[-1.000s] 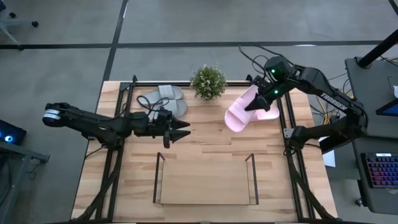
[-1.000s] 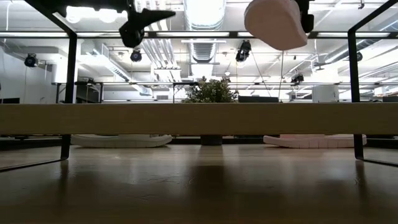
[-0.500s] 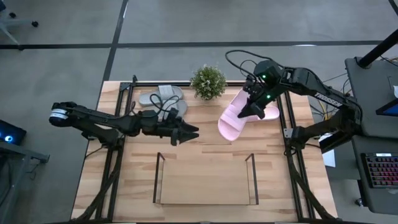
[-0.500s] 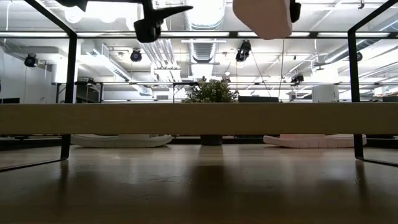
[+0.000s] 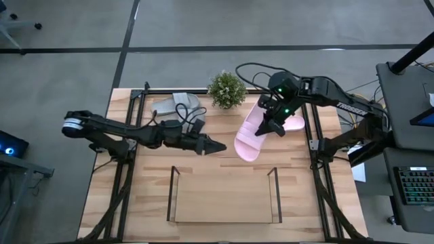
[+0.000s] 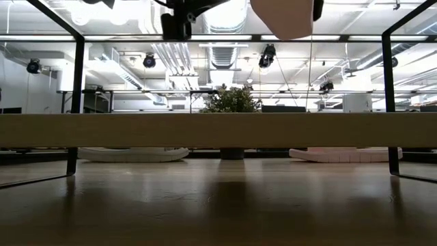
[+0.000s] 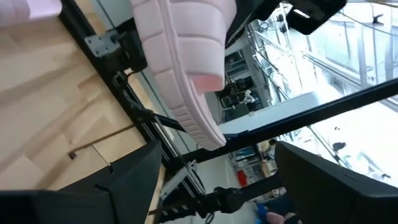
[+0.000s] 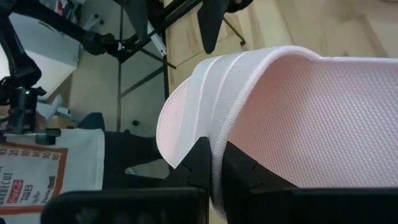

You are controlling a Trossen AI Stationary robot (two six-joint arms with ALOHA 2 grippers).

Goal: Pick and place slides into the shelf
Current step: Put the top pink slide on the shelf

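Observation:
My right gripper (image 5: pixel 270 126) is shut on a light pink slide (image 5: pixel 249 137) and holds it in the air over the table's far right part. The second pink slide (image 5: pixel 293 123) lies flat on the table under that arm. Two grey slides (image 5: pixel 176 105) lie at the far left. The shelf (image 5: pixel 224 198), with a wood base and thin black wire ends, stands at the table's near middle. My left gripper (image 5: pixel 218 146) hovers open and level above the table's middle. It points at the raised pink slide (image 7: pixel 186 68) and touches nothing. My right gripper pinches a thin ribbed edge (image 8: pixel 214 134) of the pink slide between its two fingers (image 8: pixel 200 163), at the slide's right side, near its middle. It comes slanting down from the far right. The slide is clear of the table and slopes down from the fingers toward the near left.
A small potted plant (image 5: pixel 226 88) stands at the far middle between the two pairs. The black metal frame (image 5: pixel 129 169) runs along the table's left and right sides and overhead. Bare wood (image 5: pixel 224 159) lies between the shelf and the slides.
My right gripper has carried the pink slide toward the table's left and near side, away from the slide on the table; the slide stays clear. My left gripper has reached toward the table's right and rolled about its own axis.

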